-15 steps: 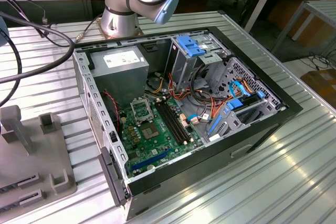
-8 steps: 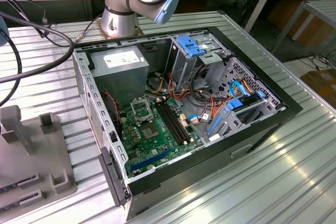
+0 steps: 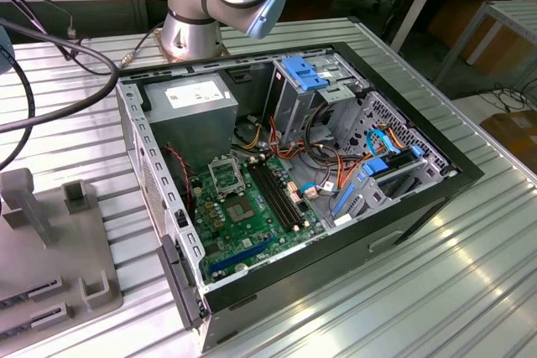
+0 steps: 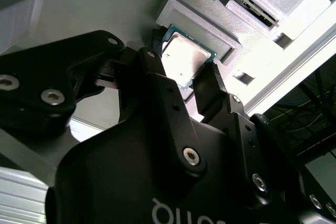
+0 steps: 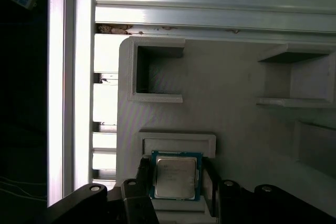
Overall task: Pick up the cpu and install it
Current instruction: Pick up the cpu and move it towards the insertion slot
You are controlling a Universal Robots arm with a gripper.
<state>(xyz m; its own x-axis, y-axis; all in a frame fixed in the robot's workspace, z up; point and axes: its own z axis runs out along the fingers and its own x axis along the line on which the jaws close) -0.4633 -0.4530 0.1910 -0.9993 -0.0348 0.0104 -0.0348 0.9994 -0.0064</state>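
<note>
print log | exterior view: white label [image 3: 195, 94] on grey power supply [image 3: 186, 115], 11 o'clock in the open case [image 3: 466, 165]; its lines too small to read | first wrist view: cpu [image 5: 176, 178] top faintly marked; unreadable | second wrist view: pale lettering [image 4: 170, 213] on gripper [image 4: 181, 69] body, cut by the picture's edge; no whole word

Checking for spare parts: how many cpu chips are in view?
1. The cpu sits in the grey holder, at the claw. Others may be hidden.
</note>
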